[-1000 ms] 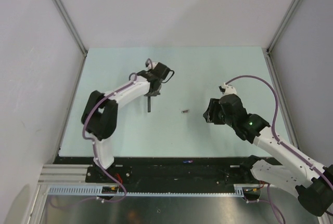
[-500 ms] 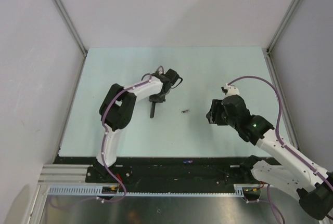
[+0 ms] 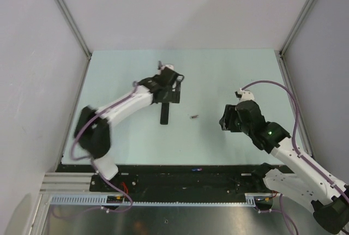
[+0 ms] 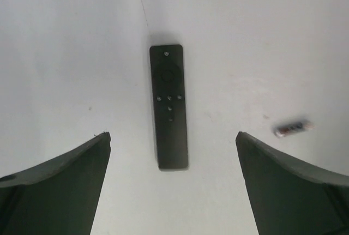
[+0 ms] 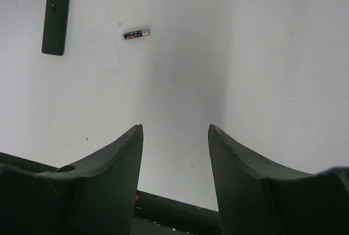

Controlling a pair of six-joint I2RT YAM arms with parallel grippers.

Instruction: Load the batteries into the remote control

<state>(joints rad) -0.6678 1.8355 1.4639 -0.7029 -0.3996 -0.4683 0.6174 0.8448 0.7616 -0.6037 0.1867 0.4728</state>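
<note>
Lying buttons-up on the pale green desk point(image 3: 229, 71), the slim black plastic remote control point(image 4: 170, 112) sits beneath the left hand point(image 3: 169, 94), whose jaws are spread wide and grip nothing. One small dark cylindrical battery point(image 5: 136, 34) lies at its 3 o'clock. Further that way the right hand point(image 5: 175, 130) hovers part-open and empty. The step in hand looks like fetching that battery. The battery bay, presumably underneath, is hidden, and no other batteries can be made out.

A pale green table point(image 3: 229, 77) fills the middle of the top view. White walls point(image 3: 180, 6) rise at 9, 12 and 3 o'clock, with a post point(image 3: 65, 14) at 11 o'clock and a second post point(image 3: 305, 11) at 1. At 6 o'clock a black strip point(image 3: 180, 178) edges the table, then a slotted duct point(image 3: 185, 204) and a steel sheet point(image 3: 191, 221).
</note>
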